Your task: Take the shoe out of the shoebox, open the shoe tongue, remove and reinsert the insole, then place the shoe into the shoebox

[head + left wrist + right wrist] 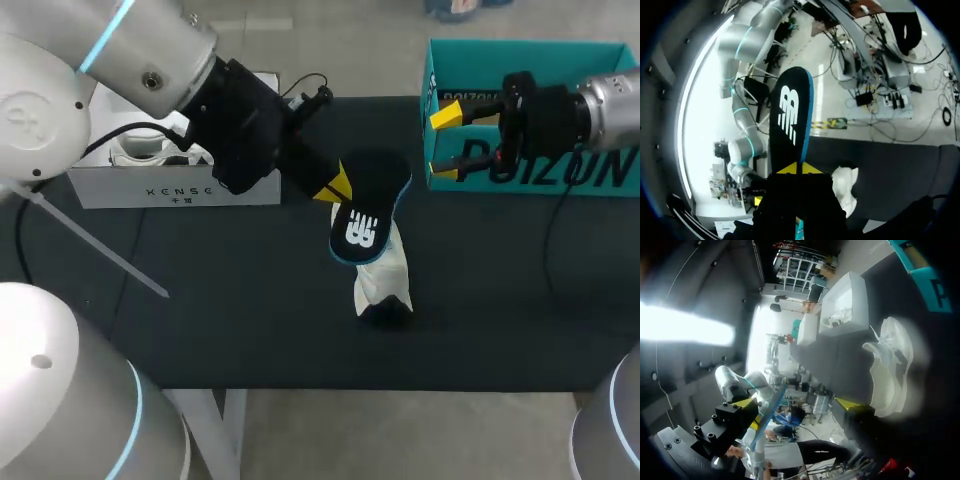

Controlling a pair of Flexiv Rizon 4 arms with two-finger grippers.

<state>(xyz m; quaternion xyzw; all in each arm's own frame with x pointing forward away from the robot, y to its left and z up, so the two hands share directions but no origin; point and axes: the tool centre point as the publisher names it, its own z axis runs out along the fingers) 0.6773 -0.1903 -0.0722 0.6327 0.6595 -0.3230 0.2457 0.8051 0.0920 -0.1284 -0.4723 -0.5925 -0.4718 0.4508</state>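
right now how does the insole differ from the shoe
The insole is black with a blue edge; the shoe is white. The insole is thin and flat; the shoe is bulky. The insole is held up off the table in the left claw; the shoe lies on the table with no claw on it. Both are outside the teal shoebox.

The insole point(368, 215), hanging in the left hand point(338, 186), is blocking the way down onto the shoe point(383, 282). Bare worktop point(230, 320) is lying open either side of it; white box point(175, 190) and shoebox point(590, 175) are walling the back.
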